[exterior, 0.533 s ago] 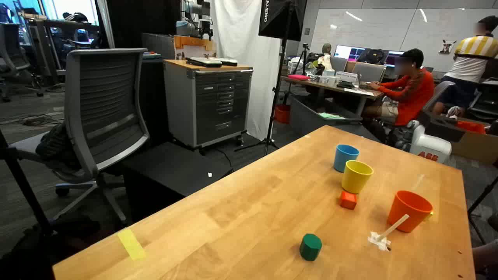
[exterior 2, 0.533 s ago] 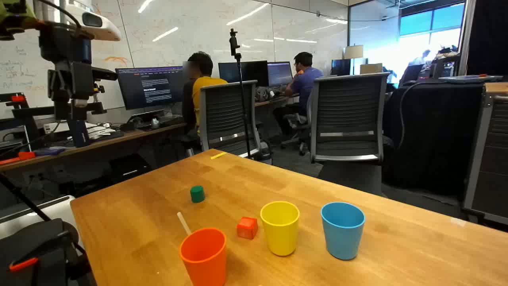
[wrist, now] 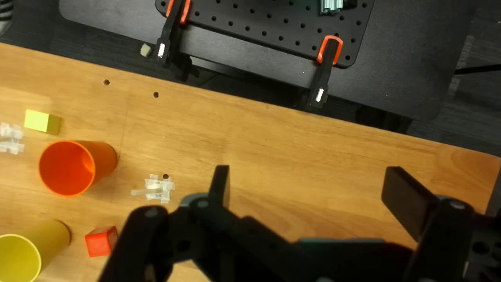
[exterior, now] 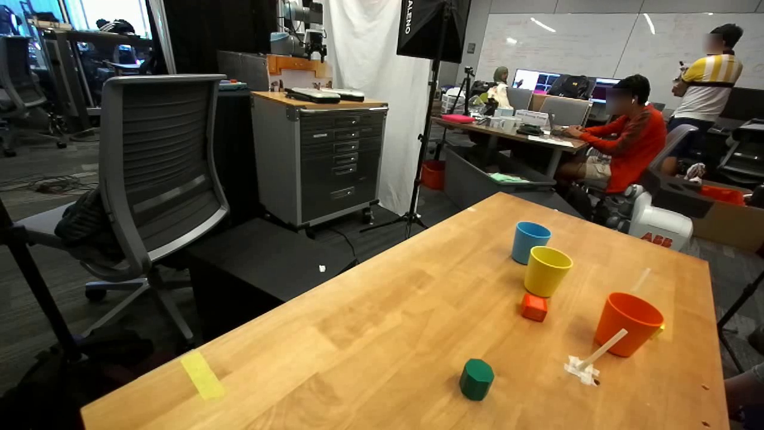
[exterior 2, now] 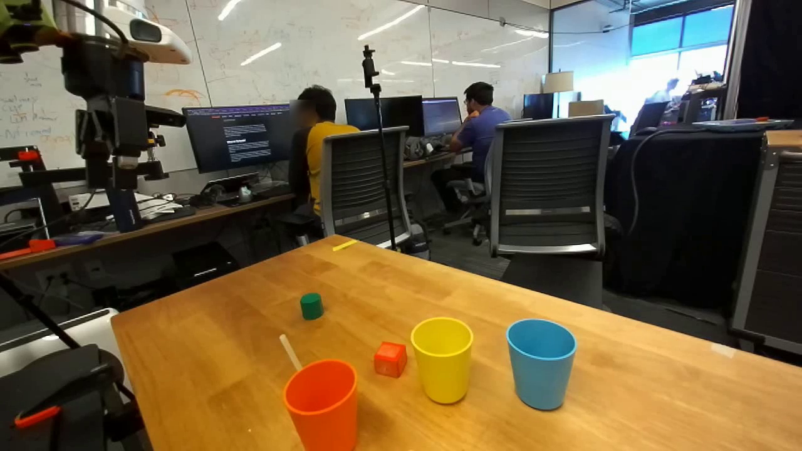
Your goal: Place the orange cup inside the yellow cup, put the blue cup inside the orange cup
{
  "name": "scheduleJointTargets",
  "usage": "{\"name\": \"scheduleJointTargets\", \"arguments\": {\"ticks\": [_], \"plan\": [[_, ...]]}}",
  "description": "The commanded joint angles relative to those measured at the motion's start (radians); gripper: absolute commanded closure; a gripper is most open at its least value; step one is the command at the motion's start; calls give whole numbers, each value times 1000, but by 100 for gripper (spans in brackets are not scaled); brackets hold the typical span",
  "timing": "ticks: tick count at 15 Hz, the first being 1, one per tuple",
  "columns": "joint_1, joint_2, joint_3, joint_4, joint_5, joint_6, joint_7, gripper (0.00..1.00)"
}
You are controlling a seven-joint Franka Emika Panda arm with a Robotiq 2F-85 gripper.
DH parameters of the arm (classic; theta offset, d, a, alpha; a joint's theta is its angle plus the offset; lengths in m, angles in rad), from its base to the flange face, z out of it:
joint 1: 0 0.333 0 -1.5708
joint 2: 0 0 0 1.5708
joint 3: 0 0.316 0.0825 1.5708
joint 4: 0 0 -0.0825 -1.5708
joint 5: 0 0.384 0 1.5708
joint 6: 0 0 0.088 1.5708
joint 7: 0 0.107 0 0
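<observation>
Jaws spread wide: in the wrist view the gripper [wrist: 307, 176] shows only the wood of the table [wrist: 293, 145] between its fingers. Counted there are one orange cup [wrist: 68, 168], one yellow cup [wrist: 19, 256] farther from the table's edge, one red block [wrist: 100, 241], one yellow block [wrist: 42, 122], two white tape patches [wrist: 160, 190] and, beyond that edge, two clamps [wrist: 323, 74].

In an exterior view, three cups stand upright: the blue cup [exterior: 530, 243] nearest the far corner, then the yellow cup [exterior: 546, 275], with the orange cup [exterior: 627, 328] nearest the right edge.

In an exterior view, the orange cup [exterior 2: 322, 413] is nearest the left edge, the blue cup [exterior 2: 542, 376] nearest the right, with the yellow cup [exterior 2: 443, 369] apart between them. One green block [exterior 2: 311, 305] stands toward the far corner.
</observation>
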Motion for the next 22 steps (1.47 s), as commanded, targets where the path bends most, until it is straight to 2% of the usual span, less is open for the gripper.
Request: {"name": "scheduleJointTargets", "arguments": {"ticks": [1,5,11,17,22], "plan": [[4,0,-3,2,-2,-3,2,0],[1,0,1,4,-4,3,14,0],[-77,32,-34,12,-37,149,87,0],[-171,174,-110,52,-26,360,104,0],[-207,326,-142,99,-9,479,148,0]]}}
